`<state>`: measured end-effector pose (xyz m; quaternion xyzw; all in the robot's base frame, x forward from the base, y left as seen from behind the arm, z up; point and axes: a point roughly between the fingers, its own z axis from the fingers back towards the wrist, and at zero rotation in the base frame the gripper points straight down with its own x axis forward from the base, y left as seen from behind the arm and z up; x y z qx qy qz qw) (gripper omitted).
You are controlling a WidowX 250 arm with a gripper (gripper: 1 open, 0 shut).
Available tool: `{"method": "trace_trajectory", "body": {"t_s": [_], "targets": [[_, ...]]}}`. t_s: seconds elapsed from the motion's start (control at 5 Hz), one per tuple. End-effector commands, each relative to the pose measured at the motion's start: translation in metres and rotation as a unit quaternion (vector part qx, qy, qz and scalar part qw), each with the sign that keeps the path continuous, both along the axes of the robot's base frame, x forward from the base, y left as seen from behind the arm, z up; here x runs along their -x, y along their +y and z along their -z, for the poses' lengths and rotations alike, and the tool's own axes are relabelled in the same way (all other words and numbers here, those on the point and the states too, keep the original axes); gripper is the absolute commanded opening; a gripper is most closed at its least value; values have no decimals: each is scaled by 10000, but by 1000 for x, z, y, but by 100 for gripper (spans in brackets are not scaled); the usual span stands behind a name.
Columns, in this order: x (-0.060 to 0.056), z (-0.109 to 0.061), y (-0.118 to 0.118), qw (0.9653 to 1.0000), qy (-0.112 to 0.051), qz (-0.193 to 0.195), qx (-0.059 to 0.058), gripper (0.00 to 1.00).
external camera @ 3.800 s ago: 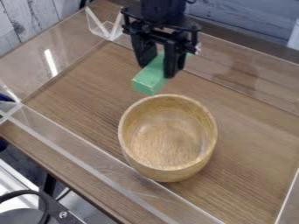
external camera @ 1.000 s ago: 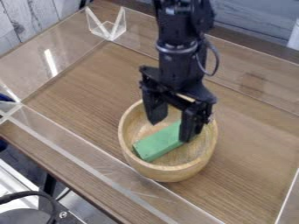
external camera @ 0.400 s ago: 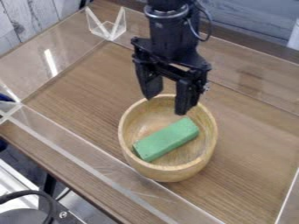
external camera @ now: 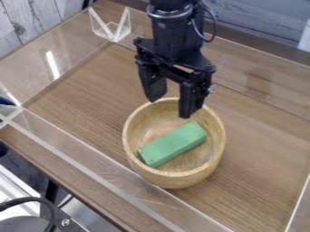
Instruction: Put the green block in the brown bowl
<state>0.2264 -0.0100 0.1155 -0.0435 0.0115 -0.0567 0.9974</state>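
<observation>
The green block [external camera: 171, 145] lies flat inside the brown bowl [external camera: 137, 122], slanting from lower left to upper right on the bowl's floor. My black gripper [external camera: 172, 101] hangs pointing down just above the bowl's far rim. Its two fingers [external camera: 190, 96] stand apart and open, with nothing between them. The block is free of the gripper.
The bowl sits on a wood-grain tabletop [external camera: 85, 91] enclosed by low clear plastic walls [external camera: 72, 172]. A clear plastic stand [external camera: 111, 24] sits at the back left. A black cable [external camera: 36, 217] lies outside the wall at the lower left.
The gripper has risen out of the bowl, away from the green block, which stays lying in the bowl. Its fingers stay open.
</observation>
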Motion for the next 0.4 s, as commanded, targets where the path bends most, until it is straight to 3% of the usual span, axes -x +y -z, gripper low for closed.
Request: {"method": "trace_trajectory", "body": {"t_s": [0.0, 0.2], "targets": [[-3, -5, 2, 9999, -109, -24, -12, 100], [-2, -3, 3, 10000, -57, -20, -11, 100]]}}
